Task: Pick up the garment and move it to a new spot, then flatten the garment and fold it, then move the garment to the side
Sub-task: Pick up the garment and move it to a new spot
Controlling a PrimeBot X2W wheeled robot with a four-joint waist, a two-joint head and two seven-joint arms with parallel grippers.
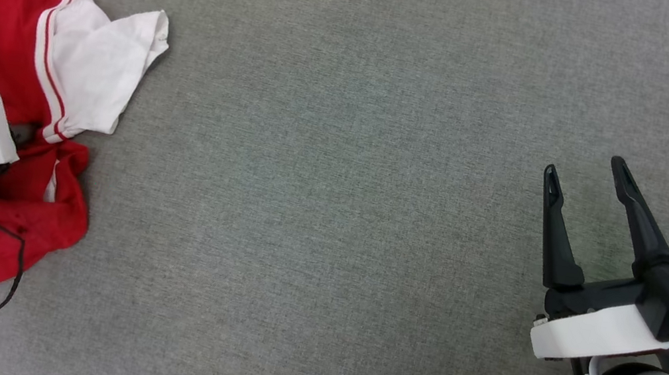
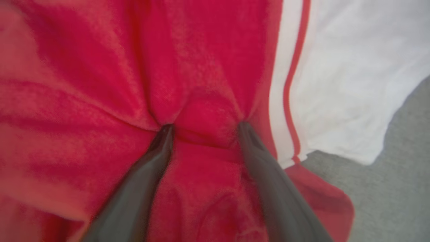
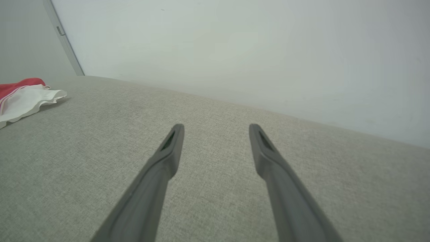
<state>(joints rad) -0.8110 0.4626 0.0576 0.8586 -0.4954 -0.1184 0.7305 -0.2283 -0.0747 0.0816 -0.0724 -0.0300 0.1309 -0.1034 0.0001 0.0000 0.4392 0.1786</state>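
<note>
One grey woven cloth is stretched over the whole worktop (image 1: pixel 337 215), and its far edge is met by a plain pale wall (image 3: pixel 235 50). The garment (image 1: pixel 17 30) is crumpled near the worktop's left edge, with one white sleeve (image 1: pixel 99 63) spread toward the middle. The left end effector (image 2: pixel 205 129) is parted, its fingertips pressed into the red cloth, with a ridge bunched between them but not clamped. The right end effector (image 1: pixel 586 168) is held wide apart and empty above the right side, well apart from the garment.
</note>
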